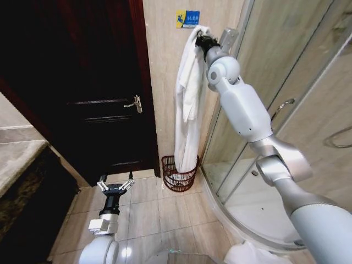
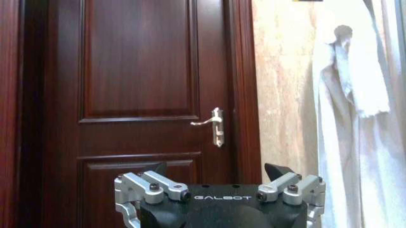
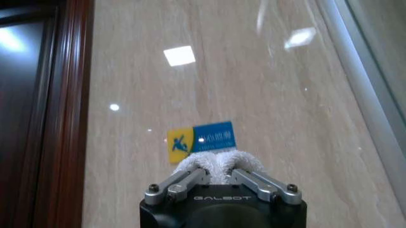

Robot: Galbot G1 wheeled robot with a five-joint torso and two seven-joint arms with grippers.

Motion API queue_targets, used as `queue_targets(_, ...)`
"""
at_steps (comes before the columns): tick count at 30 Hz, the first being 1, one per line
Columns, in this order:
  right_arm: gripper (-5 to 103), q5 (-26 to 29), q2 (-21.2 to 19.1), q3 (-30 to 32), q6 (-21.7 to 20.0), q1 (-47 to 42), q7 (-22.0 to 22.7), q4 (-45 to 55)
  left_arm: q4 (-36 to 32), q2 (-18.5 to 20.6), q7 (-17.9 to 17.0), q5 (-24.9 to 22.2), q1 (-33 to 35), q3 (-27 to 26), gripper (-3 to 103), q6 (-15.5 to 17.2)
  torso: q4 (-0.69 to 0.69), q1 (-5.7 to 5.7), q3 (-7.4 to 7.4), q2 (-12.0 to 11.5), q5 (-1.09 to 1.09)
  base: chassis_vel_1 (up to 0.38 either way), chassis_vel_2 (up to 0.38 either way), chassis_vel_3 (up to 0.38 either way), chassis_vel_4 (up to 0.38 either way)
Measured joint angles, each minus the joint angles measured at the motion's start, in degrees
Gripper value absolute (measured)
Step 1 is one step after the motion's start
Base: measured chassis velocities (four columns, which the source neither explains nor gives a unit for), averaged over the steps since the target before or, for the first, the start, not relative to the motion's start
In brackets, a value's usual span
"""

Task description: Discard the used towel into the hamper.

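Right jaws (image 3: 219, 176) pinching towel (image 1: 188, 104) top, hamper (image 1: 180, 175) below

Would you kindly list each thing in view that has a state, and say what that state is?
Towel: hanging, pinched at its top, lower end down in the hamper.
Hamper: upright on the floor.
Door: closed.
Right gripper: shut on the towel, raised high.
Left gripper: open, low by the floor.

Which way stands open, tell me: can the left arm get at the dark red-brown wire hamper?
Probably yes. The left gripper hangs open and low over bare floor tiles, with nothing between it and the hamper; the white towel hangs from the right gripper above.
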Motion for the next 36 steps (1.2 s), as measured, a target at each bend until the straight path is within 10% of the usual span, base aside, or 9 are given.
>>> queue_targets(36, 4, -3.1, -2.2, 1.4, 1.3, -10.3, -2.5, -2.1, -3.6, -1.0, 1.6, -1.7, 2.5, -4.0, 100, -3.3, 0.01, -4.91, -5.93, -10.8, 0.01, 0.0, 0.0, 0.0, 0.0)
